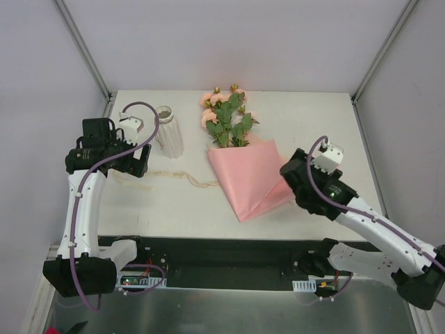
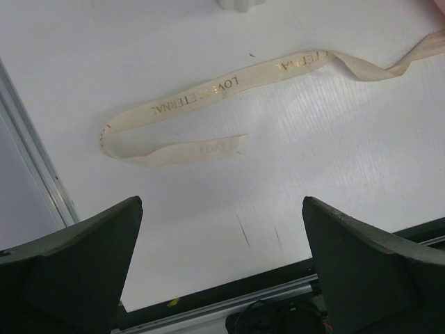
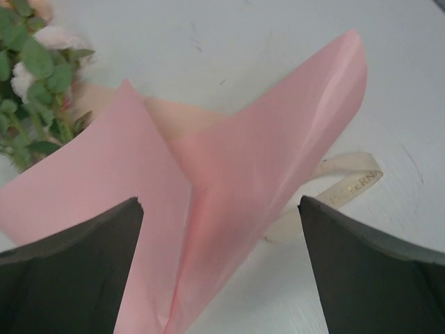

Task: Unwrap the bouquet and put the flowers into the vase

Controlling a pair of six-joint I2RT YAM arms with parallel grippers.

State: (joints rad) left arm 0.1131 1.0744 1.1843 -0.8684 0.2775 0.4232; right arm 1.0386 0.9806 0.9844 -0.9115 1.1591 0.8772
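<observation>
Now your left gripper (image 2: 221, 200) hovers, jaws wide apart and empty, over the loose cream ribbon (image 2: 208, 94) just in front of the white vase (image 1: 167, 132). Your right gripper (image 3: 221, 202), jaws equally spread, hangs above the bouquet (image 1: 245, 170), which lies mid-table in its pink paper, flowers (image 1: 228, 117) pointing toward the far edge.

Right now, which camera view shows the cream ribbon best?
The left wrist view: the ribbon lies loose on the table, its gold lettering readable. The top view shows it only as a thin pale line; the right wrist view shows just a short piece at the pink paper edge.
</observation>
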